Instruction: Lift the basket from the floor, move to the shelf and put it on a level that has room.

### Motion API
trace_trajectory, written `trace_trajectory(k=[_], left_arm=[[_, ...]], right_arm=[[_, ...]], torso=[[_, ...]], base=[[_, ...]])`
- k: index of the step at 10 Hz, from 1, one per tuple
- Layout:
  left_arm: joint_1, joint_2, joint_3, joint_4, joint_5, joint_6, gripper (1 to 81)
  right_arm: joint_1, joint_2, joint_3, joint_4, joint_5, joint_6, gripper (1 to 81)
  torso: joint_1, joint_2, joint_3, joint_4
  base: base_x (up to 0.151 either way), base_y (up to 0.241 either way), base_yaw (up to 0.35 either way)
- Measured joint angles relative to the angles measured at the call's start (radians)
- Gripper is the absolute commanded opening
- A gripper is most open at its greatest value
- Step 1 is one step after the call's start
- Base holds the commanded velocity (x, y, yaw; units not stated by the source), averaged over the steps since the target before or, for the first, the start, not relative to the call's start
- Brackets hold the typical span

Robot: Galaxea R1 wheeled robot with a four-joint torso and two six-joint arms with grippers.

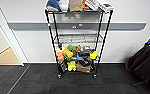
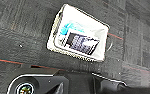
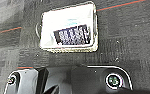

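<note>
The shelf (image 1: 77,40) is seen in the head view standing upright on the floor (image 1: 41,80) against a white wall (image 1: 131,45), its long axis vertical, with small casters at the feet of its posts. Its top tier is crowded with items, among them a blue plush (image 1: 53,4) and some boxes. The level (image 1: 77,38) below that is a bare wire grid spanning the full width of the rack. The two lower tiers are packed with colourful toys (image 1: 76,58). A dark chair or bag (image 1: 143,65) is seen at the right edge, and a strip of light wooden flooring (image 1: 6,57) shows through an opening on the left.

The basket (image 2: 78,33) is seen in both wrist views, resting flat on the dark grey carpet with its open side facing up. In the left wrist view its long axis runs on a slant across the carpet tiles; in the right wrist view the basket (image 3: 68,31) lies nearly square with the frame. A dark patterned packet (image 2: 82,43) lies inside it, along its length, next to something with a light blue marking (image 2: 68,27). A thin dark handle (image 2: 109,43) is visible at one short end.

Both arms are held above the floor with their wrist cameras looking down on the basket, which lies apart from each wrist's dark body, untouched. Whether the fingers of either gripper are spread or pressed together cannot be told.
</note>
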Motion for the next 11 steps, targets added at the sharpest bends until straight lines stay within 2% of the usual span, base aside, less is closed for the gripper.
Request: trace_trajectory(k=[3, 5, 11], left_arm=[[0.021, 0.003, -0.002, -0.001, 0.001, -0.013, 81.1], [0.021, 0.005, -0.002, -0.001, 0.0, -0.013, 81.1], [-0.007, 0.005, -0.002, -0.002, -0.002, -0.013, 81.1]], right_arm=[[-0.01, 0.0, -0.001, 0.001, 0.0, 0.0, 81.1], [-0.014, 0.0, -0.001, 0.001, 0.001, 0.0, 81.1], [0.014, -0.003, -0.003, 0.001, 0.001, 0.0, 81.1]], torso=[[0.065, -0.103, 0.0, 0.0], [0.096, -0.155, -0.02, 0.0], [0.223, -0.353, -0.204, 0.0]], base=[[0.0, 0.0, 0.0], [0.0, 0.0, 0.0], [0.0, 0.0, 0.0]])
